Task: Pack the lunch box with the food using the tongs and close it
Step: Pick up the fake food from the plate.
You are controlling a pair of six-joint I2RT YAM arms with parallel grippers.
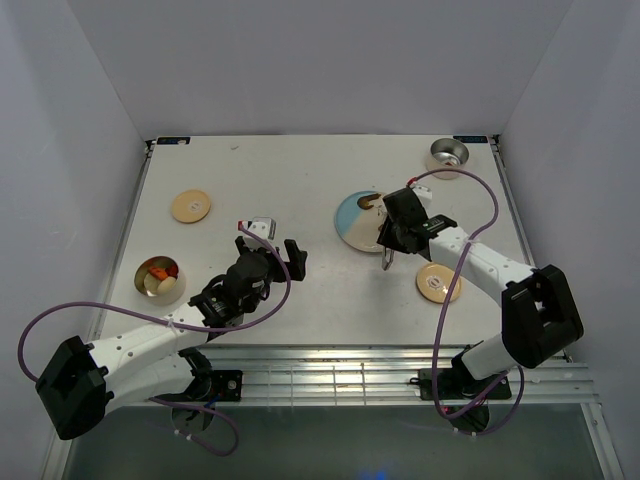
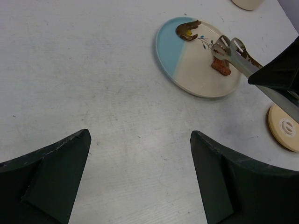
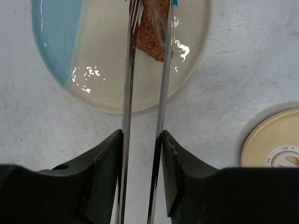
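Observation:
My right gripper point(image 3: 142, 135) is shut on the slim silver tongs point(image 3: 128, 93), one black finger pressing on each arm. The tong tips straddle an orange-red piece of food point(image 3: 152, 28) on the blue-and-white plate point(image 3: 93, 70). In the left wrist view a brown curled piece point(image 2: 188, 29) of food lies at the plate's far rim point(image 2: 173, 51), with the tongs point(image 2: 231, 49) over the orange-red piece point(image 2: 220, 66). The round lunch box point(image 1: 160, 278) at the left edge holds pale and orange food. My left gripper point(image 1: 270, 250) hovers open over bare table, nothing between its fingers point(image 2: 70, 158).
A tan round lid point(image 1: 190, 206) lies at the back left and another tan lid point(image 1: 438, 283) sits right of the plate, close under my right arm. A steel bowl point(image 1: 449, 155) stands at the back right. White walls surround the table.

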